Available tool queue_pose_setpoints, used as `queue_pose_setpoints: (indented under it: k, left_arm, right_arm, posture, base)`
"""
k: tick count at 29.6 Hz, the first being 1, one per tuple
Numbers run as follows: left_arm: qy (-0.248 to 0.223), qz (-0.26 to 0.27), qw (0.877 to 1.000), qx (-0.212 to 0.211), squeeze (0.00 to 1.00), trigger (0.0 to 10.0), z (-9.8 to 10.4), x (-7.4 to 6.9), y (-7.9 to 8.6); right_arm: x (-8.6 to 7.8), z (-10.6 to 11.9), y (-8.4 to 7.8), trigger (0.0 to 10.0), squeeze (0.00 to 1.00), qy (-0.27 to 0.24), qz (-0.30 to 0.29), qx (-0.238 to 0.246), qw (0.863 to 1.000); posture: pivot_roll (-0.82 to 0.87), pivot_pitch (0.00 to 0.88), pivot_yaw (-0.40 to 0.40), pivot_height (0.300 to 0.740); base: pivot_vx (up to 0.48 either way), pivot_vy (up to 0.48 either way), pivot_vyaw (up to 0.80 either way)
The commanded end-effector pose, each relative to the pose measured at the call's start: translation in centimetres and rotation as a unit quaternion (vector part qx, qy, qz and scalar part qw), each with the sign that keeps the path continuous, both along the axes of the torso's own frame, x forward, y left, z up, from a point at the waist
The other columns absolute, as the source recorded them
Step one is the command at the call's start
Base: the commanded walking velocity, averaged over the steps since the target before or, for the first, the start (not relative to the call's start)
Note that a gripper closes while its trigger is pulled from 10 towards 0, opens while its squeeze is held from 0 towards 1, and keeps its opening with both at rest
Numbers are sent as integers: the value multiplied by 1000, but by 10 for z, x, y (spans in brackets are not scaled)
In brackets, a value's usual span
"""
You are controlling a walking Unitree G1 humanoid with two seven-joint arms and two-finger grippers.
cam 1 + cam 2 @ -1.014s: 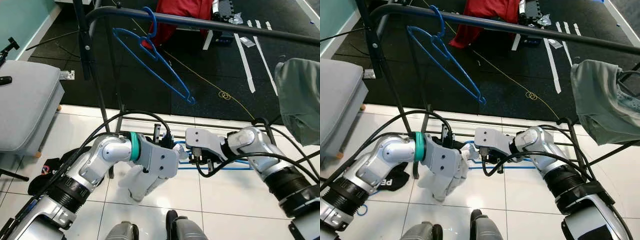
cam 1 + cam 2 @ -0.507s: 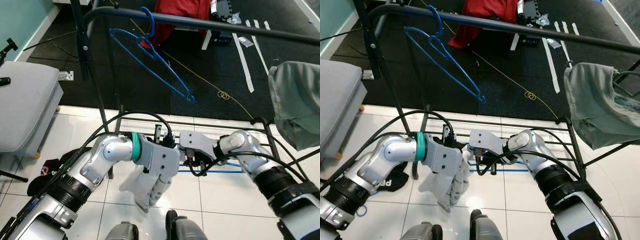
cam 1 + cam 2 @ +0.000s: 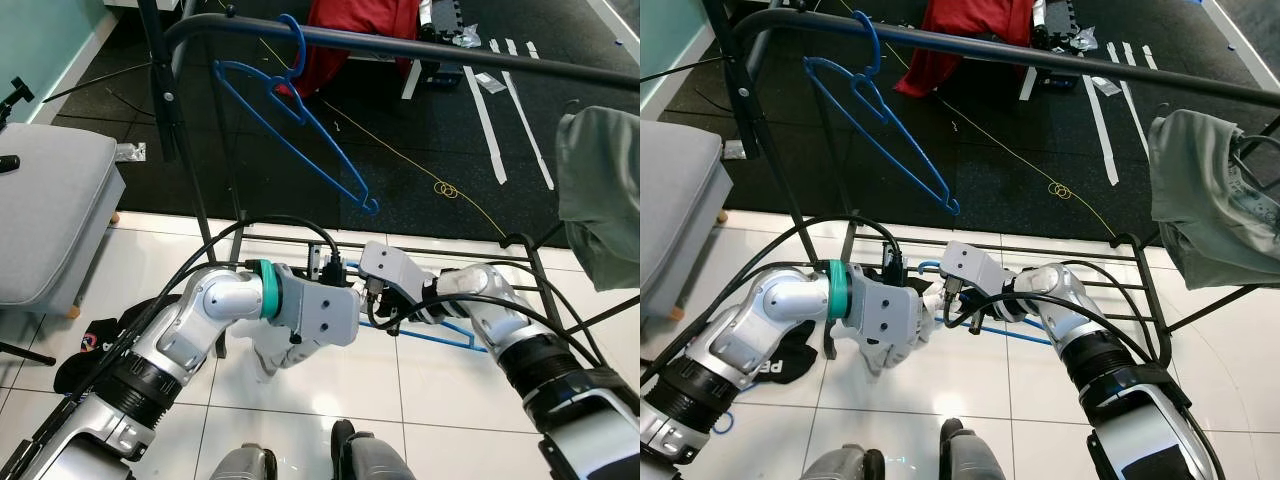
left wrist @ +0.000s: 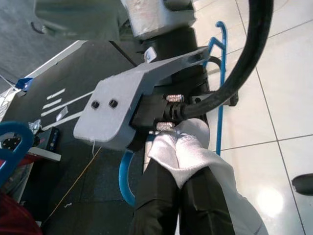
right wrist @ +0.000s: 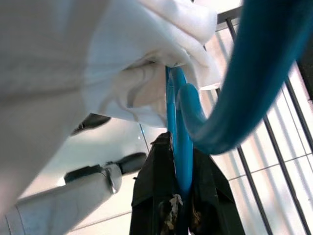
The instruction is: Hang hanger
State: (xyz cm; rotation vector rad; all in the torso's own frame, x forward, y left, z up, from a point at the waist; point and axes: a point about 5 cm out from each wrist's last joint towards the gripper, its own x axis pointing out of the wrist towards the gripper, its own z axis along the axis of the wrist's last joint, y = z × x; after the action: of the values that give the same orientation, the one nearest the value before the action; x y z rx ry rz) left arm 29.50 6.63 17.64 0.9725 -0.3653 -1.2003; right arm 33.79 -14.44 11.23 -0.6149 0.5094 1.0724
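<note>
rack: black clothes rail [image 3: 420, 47] ran across the top of the head views, above black posts and a low wire shelf [image 3: 1120, 290] over white floor tiles.
hung items: an empty blue hanger [image 3: 300, 120] hooked on the rail toward the robot's left; a grey-green garment [image 3: 1210, 200] hung at the right edge, partly cut off.
stool: grey cushion [image 3: 50, 210] stood at the left, cut by the frame edge.
left gripper [image 4: 181, 196]: low in front of the shelf, its black fingers pressed together on a white cloth [image 4: 195, 156], which bunched at the tips and draped below the wrist.
right gripper [image 5: 183, 196]: just beside the left one, its fingers pinched on a second blue hanger [image 5: 182, 147].
second blue hanger: it lay low between the two grippers, one arm slanting over the tiles toward the right; its other arm passed into the white cloth.
hard to make out: most of the second hanger was hidden behind the wrists and cables in the head views; how far the cloth sat on it could not be told.
</note>
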Motion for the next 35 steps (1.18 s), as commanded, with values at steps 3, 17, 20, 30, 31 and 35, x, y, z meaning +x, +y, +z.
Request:
queue_pose_setpoints:
  k: [3,17,20,30,31,35]
  left_arm:
    - [5,5,1000,-1,0,10000,-4,-2,3]
    - [13,8,1000,5,0,10000,-12,-11,8]
    - [8,8,1000,1,0,10000,-10,-11,8]
    - [-34,-14,999,-29,0,10000,3,-12,-6]
    - [-32,-19,999,-30,0,10000,3,-14,-8]
    - [-21,-27,999,-26,0,10000,-2,-21,-9]
  right_arm:
    - [-5,2,-4,0,0,10,-16,49,999]
    - [-5,-8,-21,0,0,101,-194,184,958]
    - [-7,-11,-21,0,0,120,-205,192,952]
    - [-17,-35,-12,0,0,234,-288,287,883]
    - [-14,-36,-10,0,0,247,-318,324,856]
    - [-2,-25,-7,0,0,265,-384,427,775]
  posture:
    - [-34,128,-11,740]
    - [-34,134,-11,740]
    - [-34,134,-11,740]
    - [-31,136,-13,740]
    - [-31,137,-11,740]
    - [-27,139,-6,740]
  base:
    - [0,0,0]
    - [0,0,0]
    - [0,0,0]
    - [0,0,0]
    - [0,0,0]
    - [0,0,0]
